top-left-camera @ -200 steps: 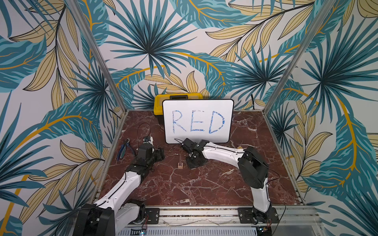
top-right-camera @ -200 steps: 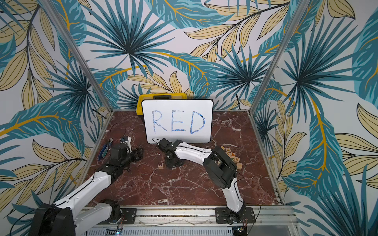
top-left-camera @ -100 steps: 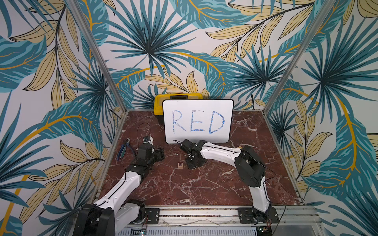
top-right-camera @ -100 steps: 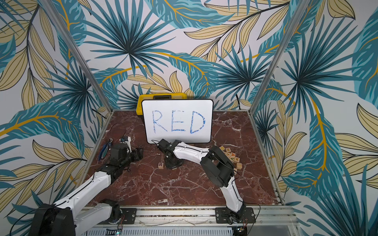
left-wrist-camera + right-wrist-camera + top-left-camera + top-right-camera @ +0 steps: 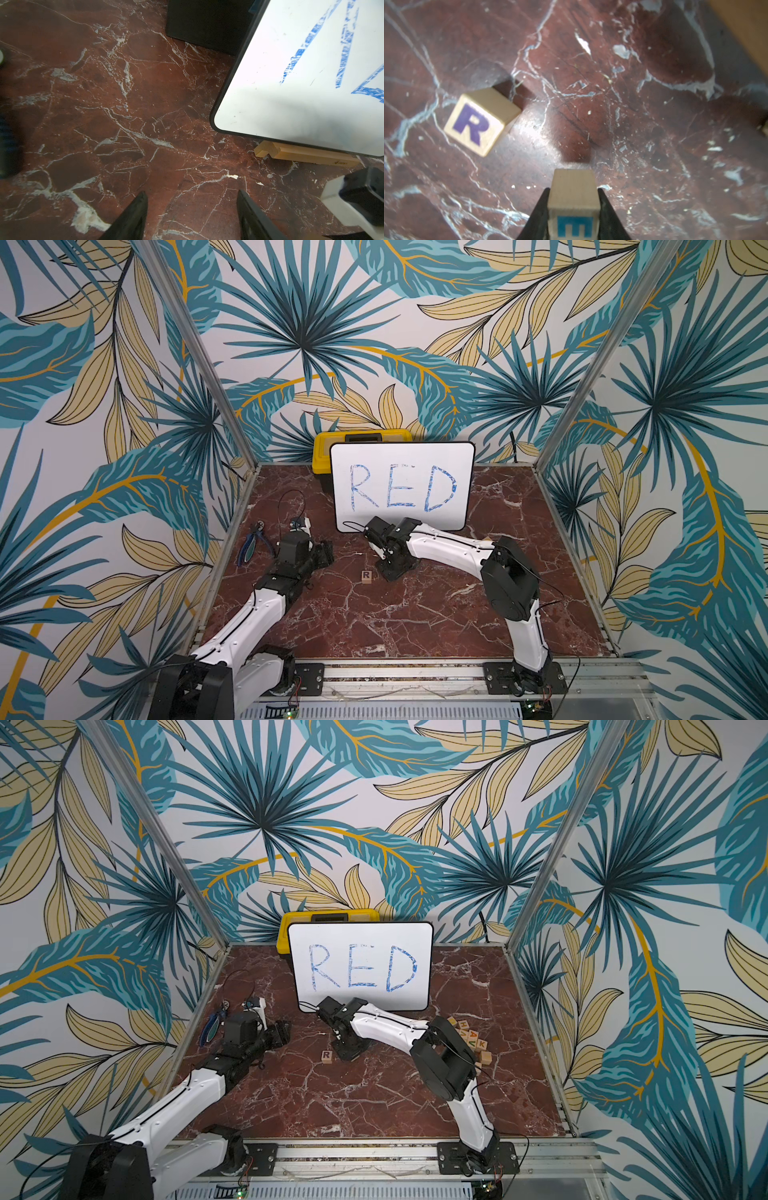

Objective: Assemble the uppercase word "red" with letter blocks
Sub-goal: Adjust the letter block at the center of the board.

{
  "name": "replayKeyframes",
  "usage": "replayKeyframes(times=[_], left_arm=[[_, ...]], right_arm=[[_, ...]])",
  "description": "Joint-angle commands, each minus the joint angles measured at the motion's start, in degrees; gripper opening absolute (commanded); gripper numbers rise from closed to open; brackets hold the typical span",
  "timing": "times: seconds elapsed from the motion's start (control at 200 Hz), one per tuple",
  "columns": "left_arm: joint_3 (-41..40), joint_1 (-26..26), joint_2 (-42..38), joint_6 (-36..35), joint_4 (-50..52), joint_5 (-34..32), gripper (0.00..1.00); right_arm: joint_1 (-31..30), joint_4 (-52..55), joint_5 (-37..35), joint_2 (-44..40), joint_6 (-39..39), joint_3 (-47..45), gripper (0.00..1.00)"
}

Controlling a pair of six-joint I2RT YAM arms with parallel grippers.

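While my right gripper (image 5: 573, 190) is clamped tight on the E block (image 5: 572, 207), its blue letter facing my wrist camera and turned sideways, my worry is how it lands. I cannot tell whether it touches the marble table (image 5: 633, 104). The R block (image 5: 479, 122) lies near, toward my left arm, skewed against the line of my jaws. A straight drop would likely leave the E crooked or gapped, and sliding closer could knock the R askew. Letting go unevenly might tip the cube onto another face. Beside my elbow sit the spare blocks (image 5: 473, 1038), which my forearm could sweep; I cannot pick out the D among them. My left gripper (image 5: 190, 192) hangs parted and empty, apart from both blocks.
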State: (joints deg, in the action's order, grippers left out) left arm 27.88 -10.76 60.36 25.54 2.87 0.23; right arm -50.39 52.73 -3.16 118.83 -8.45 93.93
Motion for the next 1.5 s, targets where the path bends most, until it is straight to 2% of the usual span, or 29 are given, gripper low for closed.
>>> replayKeyframes(times=[0.0,0.195,0.401,0.776,0.991,1.492], left_arm=[[-0.2,0.5,-1.1,0.1,1.0,-0.5,0.69],[-0.6,1.1,-1.5,0.6,1.2,-0.2,0.69],[-0.7,1.5,-1.7,0.8,1.1,0.1,0.69],[-1.0,2.4,-2.3,1.2,1.3,0.6,0.69],[-1.1,2.7,-2.4,1.1,1.5,0.7,0.68],[-0.8,3.3,-2.0,1.0,1.5,1.3,0.69]], right_arm=[[-0.1,4.0,2.0,-2.3,11.2,0.2,0.19],[-0.1,3.6,3.5,-4.4,24.4,-2.3,0.21],[-0.1,3.1,5.1,-4.5,34.3,-2.3,0.21],[-0.1,2.9,5.7,-1.4,45.3,-0.4,0.20],[0.0,1.9,4.7,0.5,49.2,0.2,0.19],[0.4,2.5,2.8,5.6,50.2,3.6,0.20]])
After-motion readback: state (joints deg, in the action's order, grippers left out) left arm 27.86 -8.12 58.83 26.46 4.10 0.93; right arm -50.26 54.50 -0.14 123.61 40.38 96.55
